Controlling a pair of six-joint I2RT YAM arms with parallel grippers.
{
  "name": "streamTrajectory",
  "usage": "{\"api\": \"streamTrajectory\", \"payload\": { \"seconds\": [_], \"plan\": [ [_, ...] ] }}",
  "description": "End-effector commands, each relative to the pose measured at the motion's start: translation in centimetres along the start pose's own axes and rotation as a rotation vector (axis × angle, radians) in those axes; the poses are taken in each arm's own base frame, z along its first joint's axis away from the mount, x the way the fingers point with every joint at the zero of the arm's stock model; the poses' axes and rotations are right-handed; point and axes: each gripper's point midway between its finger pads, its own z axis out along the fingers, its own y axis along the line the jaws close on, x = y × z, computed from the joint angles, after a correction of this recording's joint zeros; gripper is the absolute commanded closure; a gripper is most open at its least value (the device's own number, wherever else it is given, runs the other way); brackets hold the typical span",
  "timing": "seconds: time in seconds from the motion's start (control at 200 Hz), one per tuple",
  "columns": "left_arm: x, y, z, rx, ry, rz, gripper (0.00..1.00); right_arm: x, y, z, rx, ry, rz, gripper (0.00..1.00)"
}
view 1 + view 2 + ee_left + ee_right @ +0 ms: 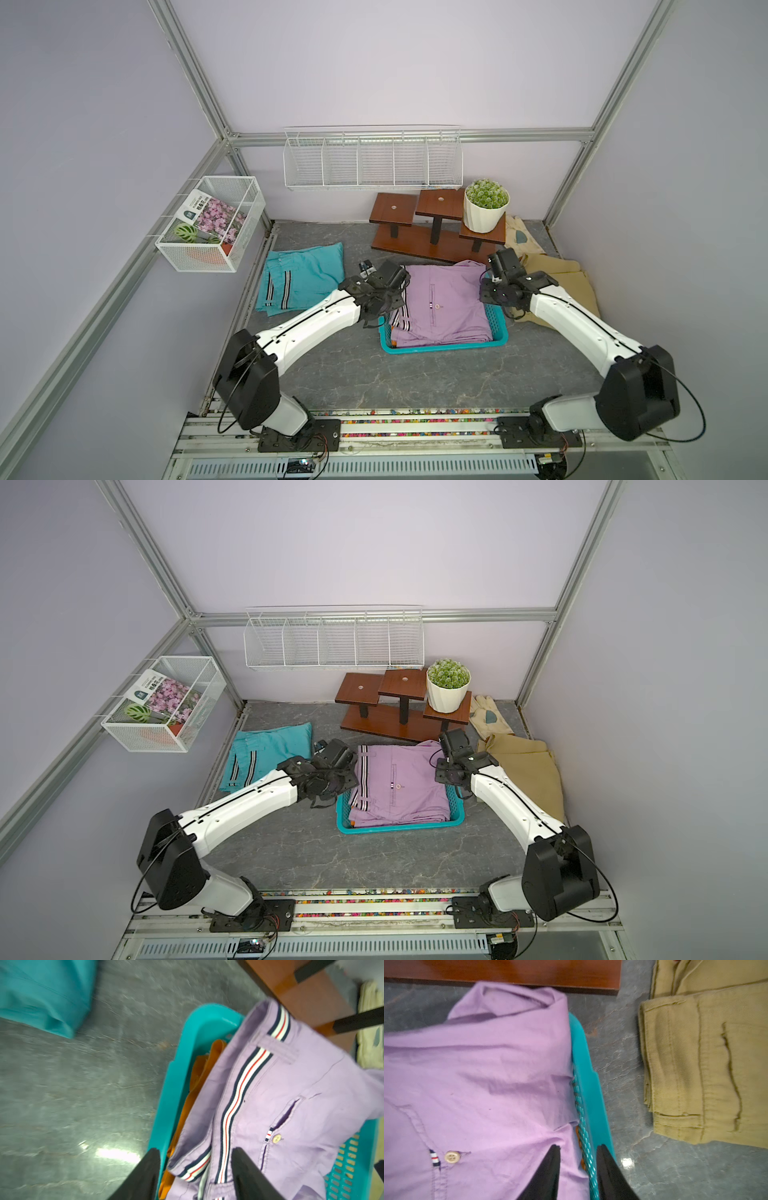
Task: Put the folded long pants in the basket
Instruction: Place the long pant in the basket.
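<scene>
I see the folded lilac cotton trousers (444, 303) lying in the rectangular teal perforated plastic basket (440, 348) atop the folded orange pair (199, 1074), while my left gripper (195, 1167) and right gripper (578, 1167) stand parted, clasping nothing, each straddling a basket wall and the lilac edge.

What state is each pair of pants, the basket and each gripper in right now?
lilac pants: folded, in the basket, on top, far end over the rim
orange pants: in the basket, under the lilac pair
teal pants: folded, on the table
khaki pants: folded, on the table
basket: upright, holding two pairs
left gripper: open
right gripper: open
</scene>
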Motion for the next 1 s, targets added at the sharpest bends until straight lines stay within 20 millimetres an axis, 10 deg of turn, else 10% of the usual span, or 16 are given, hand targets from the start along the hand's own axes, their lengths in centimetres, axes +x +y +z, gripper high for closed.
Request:
{"api": "streamTrajectory", "payload": {
  "seconds": [0.0, 0.085, 0.24, 0.495, 0.71, 0.995],
  "plan": [
    [-1.0, 0.7, -2.4, -0.003, -0.036, 0.035, 0.62, -0.2, -0.6, -2.2, 0.021, -0.013, -0.037, 0.59],
    [-0.6, -2.1, -3.0, 0.161, -0.015, 0.08, 1.0, -1.0, 1.0, -3.5, -0.035, -0.062, -0.062, 0.58],
    [-0.4, -8.2, -2.2, 0.428, -0.013, 0.184, 1.0, -2.3, 3.6, -3.6, -0.076, -0.092, -0.089, 0.61],
    [-0.7, -10.0, 5.8, 0.273, 0.062, 0.211, 1.0, -2.4, 5.9, 2.9, -0.075, -0.056, -0.099, 0.67],
    [0.3, -5.3, 10.3, 0.106, 0.058, 0.194, 1.0, 1.8, 4.6, 9.3, 0.039, 0.105, -0.165, 0.7],
    [1.6, 2.9, 11.9, -0.067, 0.106, 0.122, 1.0, 3.2, 4.0, 9.1, 0.03, 0.101, -0.157, 0.71]
  ]
}}
